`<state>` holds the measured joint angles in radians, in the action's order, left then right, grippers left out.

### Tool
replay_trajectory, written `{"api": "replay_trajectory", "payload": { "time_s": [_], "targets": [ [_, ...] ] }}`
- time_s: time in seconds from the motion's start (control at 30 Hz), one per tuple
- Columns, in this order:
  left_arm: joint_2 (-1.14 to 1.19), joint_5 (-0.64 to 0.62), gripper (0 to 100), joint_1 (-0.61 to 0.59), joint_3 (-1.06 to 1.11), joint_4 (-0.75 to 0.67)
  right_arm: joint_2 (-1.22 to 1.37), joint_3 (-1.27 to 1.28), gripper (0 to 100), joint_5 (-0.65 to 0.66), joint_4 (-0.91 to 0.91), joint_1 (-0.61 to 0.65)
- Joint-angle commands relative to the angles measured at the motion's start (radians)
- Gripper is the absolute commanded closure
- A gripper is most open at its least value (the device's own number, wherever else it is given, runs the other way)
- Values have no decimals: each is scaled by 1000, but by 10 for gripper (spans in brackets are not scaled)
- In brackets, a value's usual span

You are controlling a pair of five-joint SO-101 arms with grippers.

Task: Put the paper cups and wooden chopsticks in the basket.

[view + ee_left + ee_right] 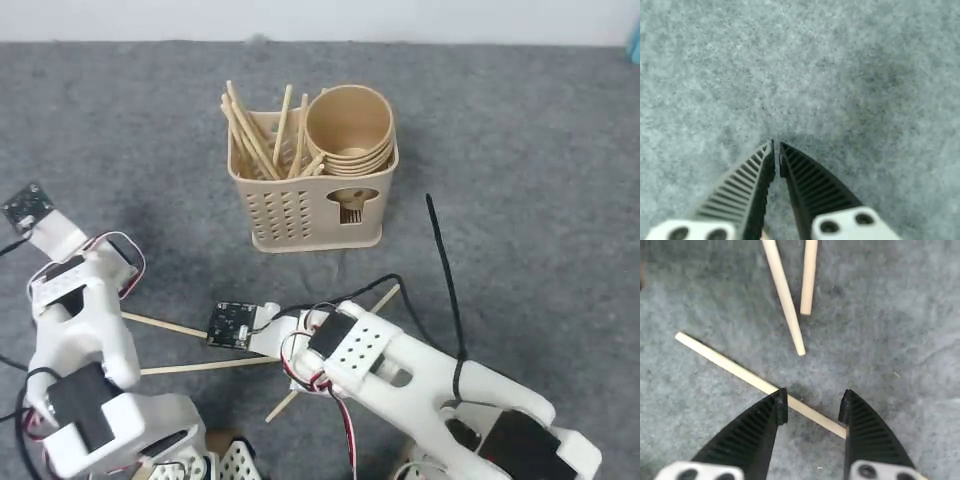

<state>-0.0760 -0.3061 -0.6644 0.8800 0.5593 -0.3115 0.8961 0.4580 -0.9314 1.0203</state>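
Jaws apart, the right gripper (813, 401) straddles a chopstick (730, 365); next it should close and lift toward the basket (300, 215). The left gripper (776, 150) is clenched, empty.

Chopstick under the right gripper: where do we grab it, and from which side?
Take the chopstick on the shaft, where it crosses between the right gripper's open fingers, coming straight down from above. It lies flat on the mat and is thin, so a pinch across its width should suit. The other two sticks lie apart.

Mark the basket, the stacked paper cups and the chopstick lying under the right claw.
basket (300, 215), high view, perforated front wall.
paper cups (348, 122), high view, top cup's inner wall.
chopstick (740, 371), right wrist view, bare shaft.
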Motion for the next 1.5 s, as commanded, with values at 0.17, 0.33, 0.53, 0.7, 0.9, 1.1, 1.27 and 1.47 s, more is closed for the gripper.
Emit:
{"api": "replay_trajectory", "payload": {
  "time_s": [0.17,0.33,0.53,0.7,0.9,1.1,1.27,1.47],
  "targets": [
    [-3,-5,985,6,-41,2,-4,-11,828,104,-122,12],
    [-3,-5,985,6,-41,2,8,-11,828,104,-79,44],
    [-3,-5,985,8,-41,2,12,-3,829,104,-28,41],
    [-3,-5,985,8,-41,2,114,-8,829,107,-16,44],
    [-3,-5,985,8,-41,2,156,-44,829,104,-67,93],
    [-3,-5,985,8,-41,2,163,-41,884,100,-28,97],
    [-3,-5,985,8,-41,2,151,-40,981,-18,-35,101],
    [-3,-5,985,8,-41,2,73,-41,991,-18,-110,68]
  ]
}}
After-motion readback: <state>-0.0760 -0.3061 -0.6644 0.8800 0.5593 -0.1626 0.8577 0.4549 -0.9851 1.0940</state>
